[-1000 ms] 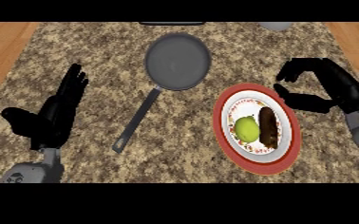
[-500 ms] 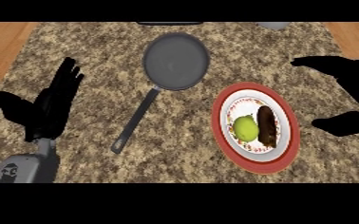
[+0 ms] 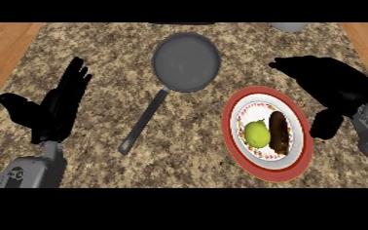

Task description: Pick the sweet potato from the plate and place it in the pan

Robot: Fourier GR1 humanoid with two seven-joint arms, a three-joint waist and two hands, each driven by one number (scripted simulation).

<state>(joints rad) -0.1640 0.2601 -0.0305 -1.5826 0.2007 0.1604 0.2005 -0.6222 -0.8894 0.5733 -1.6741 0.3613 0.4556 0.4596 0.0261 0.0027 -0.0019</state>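
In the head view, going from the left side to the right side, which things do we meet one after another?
Left hand → pan → green fruit → sweet potato → right hand. The fruit and sweet potato lie on the plate.

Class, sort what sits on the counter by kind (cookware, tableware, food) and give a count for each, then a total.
Cookware: 1, the pan
Tableware: 1, the plate
Food: 2, the sweet potato and the green fruit, both on the plate
Total: 4
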